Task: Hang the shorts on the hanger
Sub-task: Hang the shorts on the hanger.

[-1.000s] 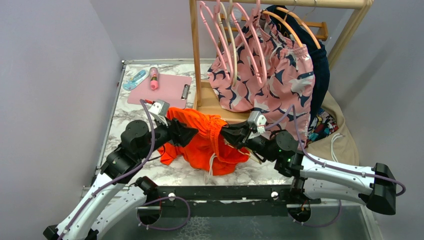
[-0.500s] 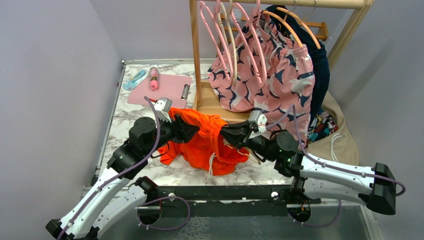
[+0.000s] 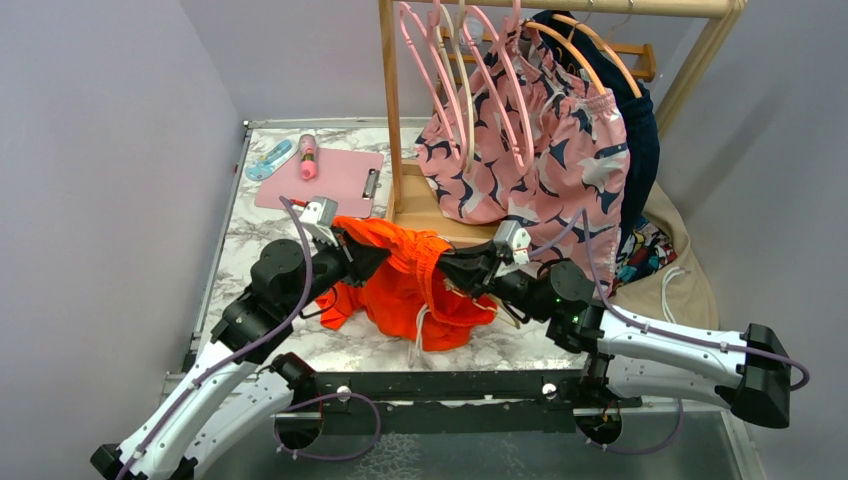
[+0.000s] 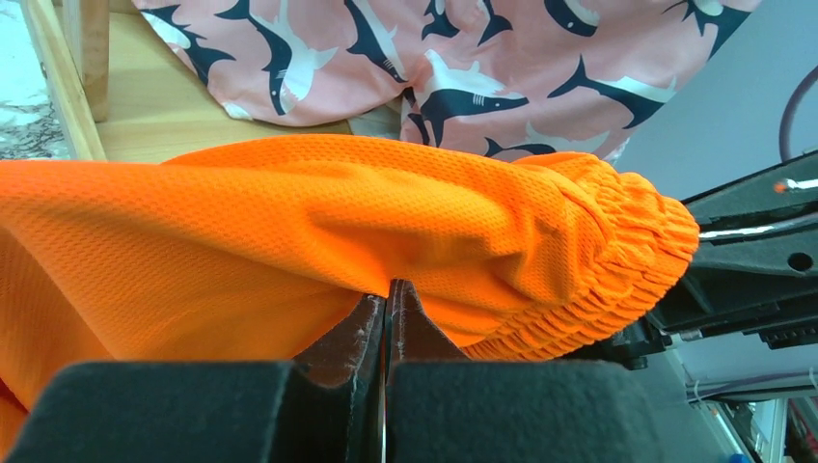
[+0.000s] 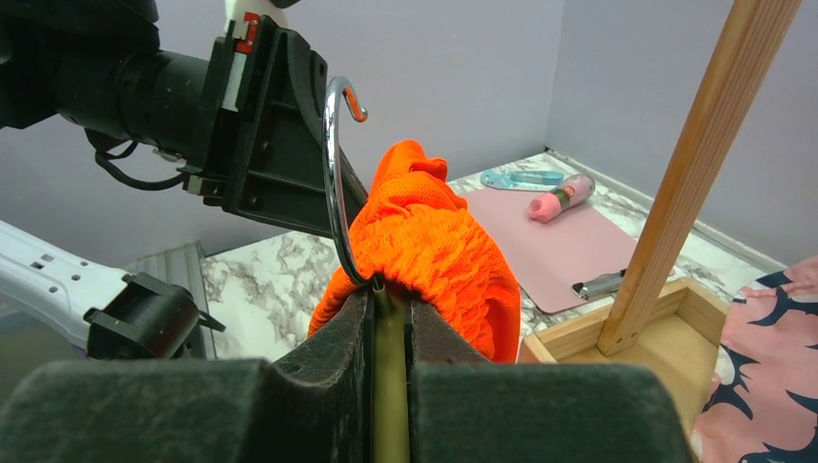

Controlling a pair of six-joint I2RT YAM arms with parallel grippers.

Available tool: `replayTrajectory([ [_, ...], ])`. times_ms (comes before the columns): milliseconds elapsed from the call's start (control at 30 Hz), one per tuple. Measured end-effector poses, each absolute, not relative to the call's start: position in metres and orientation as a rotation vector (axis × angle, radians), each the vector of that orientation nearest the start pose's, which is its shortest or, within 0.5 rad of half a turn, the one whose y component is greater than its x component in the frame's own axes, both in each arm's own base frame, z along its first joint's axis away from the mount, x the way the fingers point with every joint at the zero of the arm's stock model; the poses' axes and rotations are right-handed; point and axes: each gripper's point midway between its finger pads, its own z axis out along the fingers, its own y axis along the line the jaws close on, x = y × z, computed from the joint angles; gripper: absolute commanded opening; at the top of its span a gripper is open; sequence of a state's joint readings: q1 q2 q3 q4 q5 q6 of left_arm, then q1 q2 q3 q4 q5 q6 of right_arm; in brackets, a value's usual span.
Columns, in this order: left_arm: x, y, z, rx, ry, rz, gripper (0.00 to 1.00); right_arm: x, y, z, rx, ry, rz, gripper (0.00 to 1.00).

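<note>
The bright orange shorts [image 3: 405, 285] hang bunched between my two grippers above the marble table. My left gripper [image 3: 365, 262] is under their left side; in the left wrist view its jaws [image 4: 386, 285] are closed together, pinching a fold of the orange mesh [image 4: 338, 212]. My right gripper [image 3: 455, 268] is shut on the pale-yellow hanger [image 5: 389, 386], whose thin bar runs between the jaws. The hanger's metal hook [image 5: 333, 183] curves up just past the fingertips. The shorts' gathered waistband [image 5: 434, 241] sits over the hanger, hiding most of it.
A wooden clothes rack [image 3: 390, 110] stands behind, with pink hangers [image 3: 430, 70] and shark-print pink shorts [image 3: 540, 150] on it. A pink clipboard [image 3: 320, 178] and a pink bottle [image 3: 308, 157] lie at the back left. A beige garment [image 3: 680, 270] lies at the right.
My left gripper, open a second ago, has closed on the orange fabric and drawn slightly back to the left. The right gripper has kept its hold and barely moved.
</note>
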State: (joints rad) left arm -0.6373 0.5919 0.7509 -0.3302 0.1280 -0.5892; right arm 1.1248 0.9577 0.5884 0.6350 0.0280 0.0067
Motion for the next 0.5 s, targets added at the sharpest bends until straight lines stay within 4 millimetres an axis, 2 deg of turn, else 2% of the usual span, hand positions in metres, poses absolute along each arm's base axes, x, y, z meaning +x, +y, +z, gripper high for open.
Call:
replayTrajectory([
  [267,0.179,-0.185,0.298,0.147,1.769,-0.995,0.0,0.174,0.327,0.324,-0.701,1.193,0.861,0.01],
  [500,0.175,-0.178,0.301,0.139,1.749,-0.98,0.0,0.189,0.314,0.32,-0.66,1.247,0.751,0.01],
])
